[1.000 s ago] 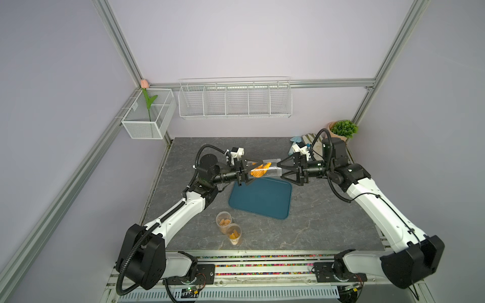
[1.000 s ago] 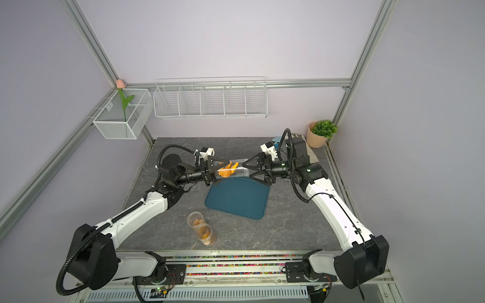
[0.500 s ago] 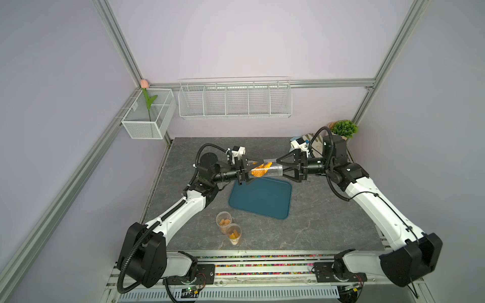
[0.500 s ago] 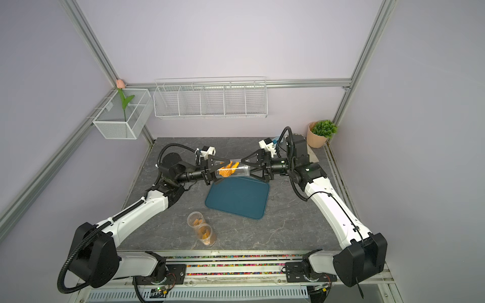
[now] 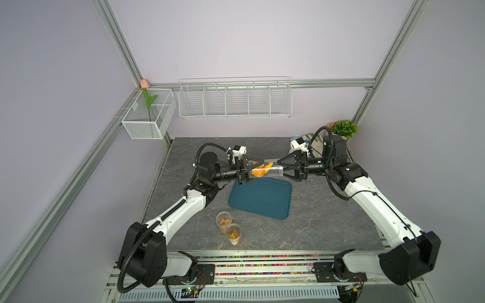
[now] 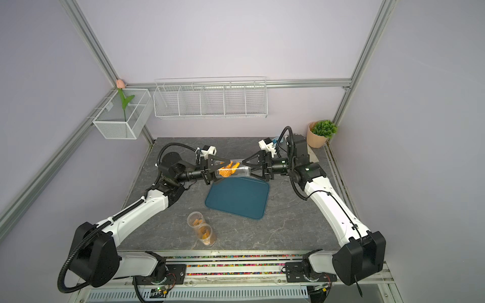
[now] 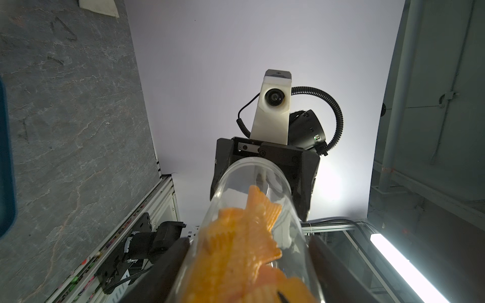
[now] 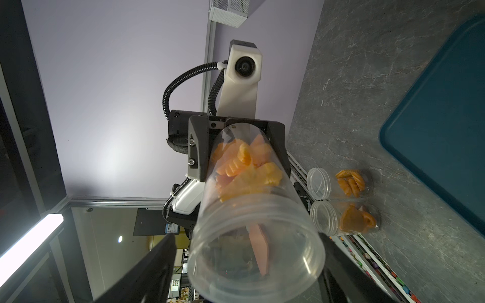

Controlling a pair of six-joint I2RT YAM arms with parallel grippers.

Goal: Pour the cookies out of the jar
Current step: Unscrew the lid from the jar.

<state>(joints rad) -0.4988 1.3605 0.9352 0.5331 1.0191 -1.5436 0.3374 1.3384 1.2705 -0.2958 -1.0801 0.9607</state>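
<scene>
A clear jar (image 5: 265, 170) (image 6: 232, 169) hangs level above the far edge of the teal tray (image 5: 262, 199). Orange cookies (image 5: 261, 170) (image 8: 246, 168) are piled in the half toward my left arm. My left gripper (image 5: 256, 171) (image 7: 249, 244) is shut on that end, a finger pressed on each side of the jar (image 7: 252, 210). My right gripper (image 5: 280, 169) (image 8: 248, 238) straddles the capped end of the jar (image 8: 252, 236). One finger lies against the cap. A narrow gap shows at the other, so this gripper is open.
Two more clear jars (image 5: 223, 221) (image 5: 234, 233) with cookies stand near the table's front, left of the tray. A potted plant (image 6: 319, 133) sits at the back right corner. Wire baskets (image 5: 235, 101) (image 5: 148, 115) hang on the back and left walls.
My right gripper has slid left over the jar's capped end and its jaws have narrowed around it. The left gripper and the jar have stayed put.
</scene>
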